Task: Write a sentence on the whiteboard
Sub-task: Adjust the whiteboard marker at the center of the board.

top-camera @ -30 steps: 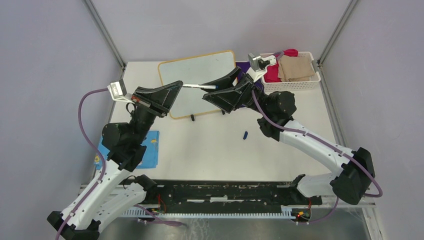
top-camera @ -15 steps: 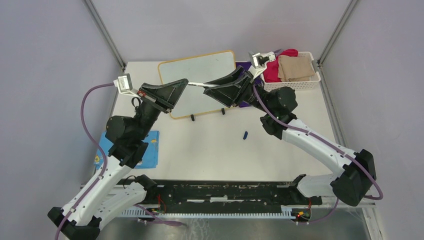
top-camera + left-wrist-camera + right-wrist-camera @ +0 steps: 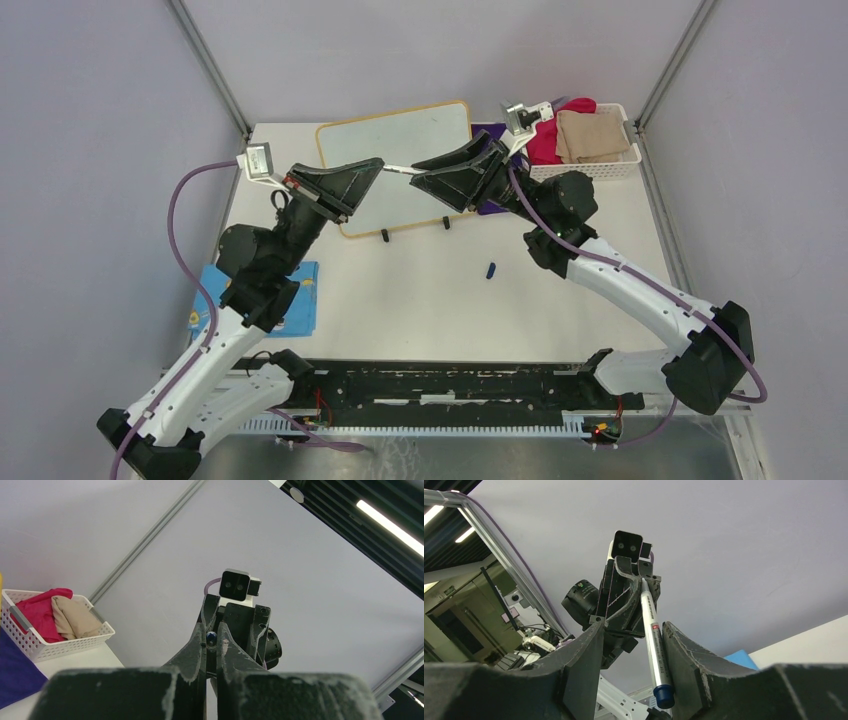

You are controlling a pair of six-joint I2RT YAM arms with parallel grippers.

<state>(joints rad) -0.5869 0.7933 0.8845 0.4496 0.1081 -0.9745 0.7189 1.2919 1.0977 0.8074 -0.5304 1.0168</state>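
Observation:
The whiteboard (image 3: 400, 135) lies flat at the back of the table, and I see no blue sentence on the part that shows. Both grippers meet nose to nose above its near half. My left gripper (image 3: 378, 163) is shut on a white marker (image 3: 398, 169); in the left wrist view (image 3: 212, 630) the jaws stand close together with the marker's blue end (image 3: 211, 639) beyond them. My right gripper (image 3: 415, 178) is open. In the right wrist view (image 3: 631, 630) the marker (image 3: 651, 630) runs in between the right fingers and rests against one finger (image 3: 684, 650).
A small blue cap (image 3: 491, 270) lies on the table in front of the board. A blue booklet (image 3: 300, 295) lies at the left edge under the left arm. A white basket (image 3: 628, 165) with pink and tan cloths stands at the back right, next to a purple cloth (image 3: 487, 130).
The two grippers have come closer together above the board. The left one moved right with the marker, and the marker's free end now sits between the right fingers.

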